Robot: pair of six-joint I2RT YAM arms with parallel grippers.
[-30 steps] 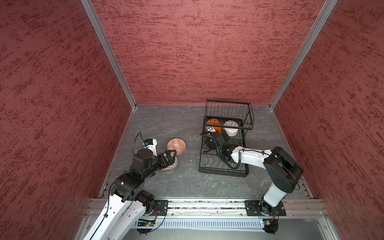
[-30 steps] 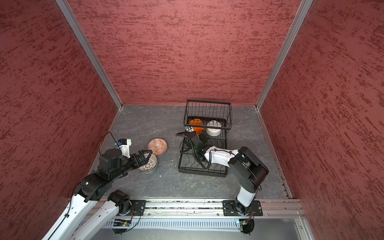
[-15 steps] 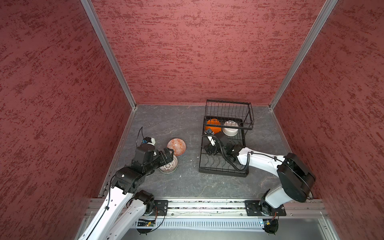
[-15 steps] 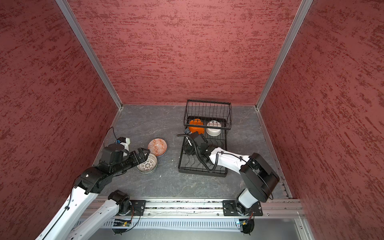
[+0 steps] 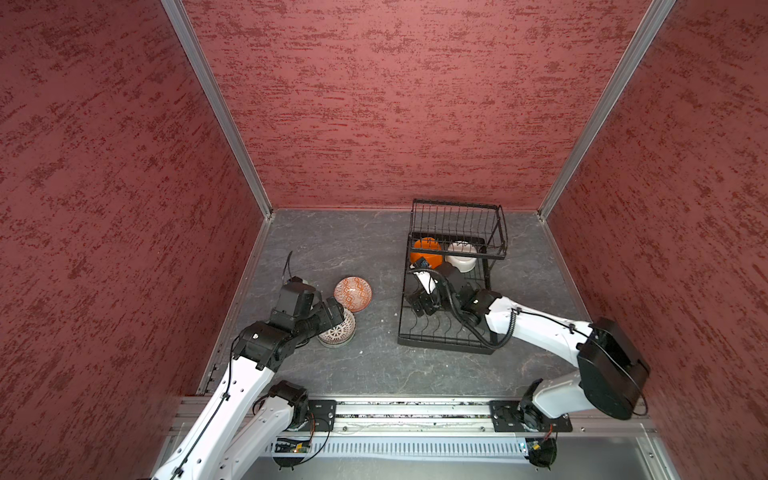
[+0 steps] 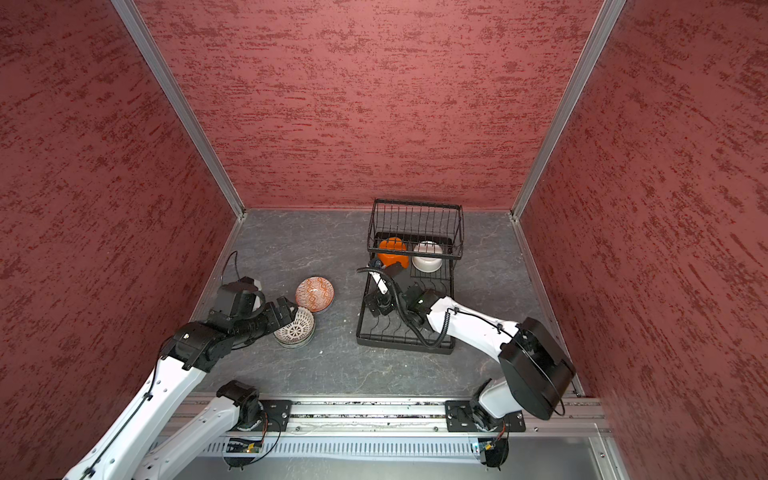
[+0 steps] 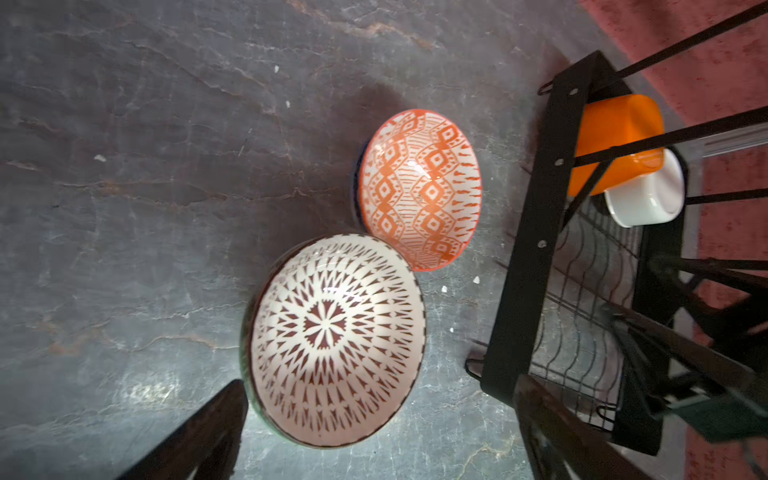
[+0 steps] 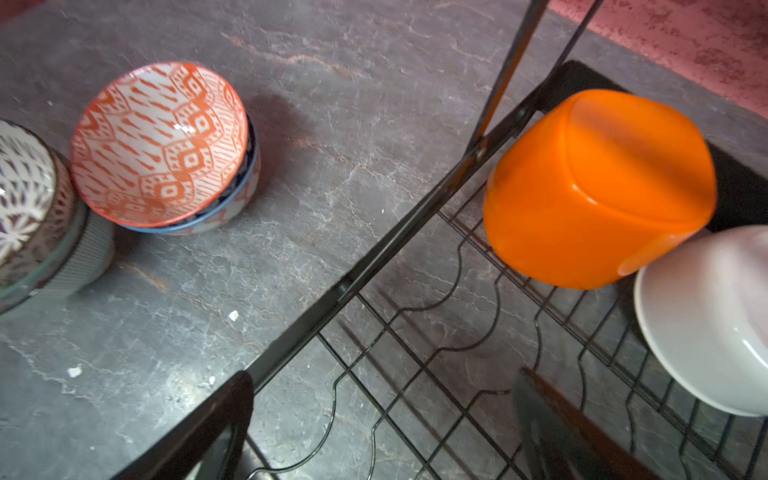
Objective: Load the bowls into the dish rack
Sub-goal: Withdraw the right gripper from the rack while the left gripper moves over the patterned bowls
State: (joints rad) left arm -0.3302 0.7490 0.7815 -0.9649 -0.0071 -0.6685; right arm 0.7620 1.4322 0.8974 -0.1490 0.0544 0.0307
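Observation:
The black wire dish rack [image 5: 446, 336] [image 6: 401, 338] stands right of middle. A plain orange bowl [image 5: 426, 251] [image 8: 598, 187] and a plain white bowl [image 5: 460, 257] [image 8: 706, 320] lie upturned on its base under the raised basket. On the floor to its left a red-orange patterned bowl [image 5: 352, 294] [image 7: 419, 189] sits in a blue one. A dark-red-patterned bowl [image 5: 338, 330] [image 7: 334, 338] tops a grey-green one. My left gripper [image 5: 332, 311] [image 7: 374, 440] is open, its fingers still above that bowl's near rim. My right gripper [image 5: 422, 301] [image 8: 382, 436] is open and empty over the rack's dividers.
Red textured walls close in the grey stone floor [image 5: 332, 249] on three sides. A metal rail [image 5: 395, 409] runs along the front edge. The rack's raised basket [image 5: 457, 224] overhangs the two loaded bowls. Small white crumbs lie on the floor near the bowl stacks.
My right gripper has drawn back from the orange bowl toward the front of the rack, and its arm has swung out to the right. The left gripper stayed at the dark-red-patterned bowl, shifting only slightly.

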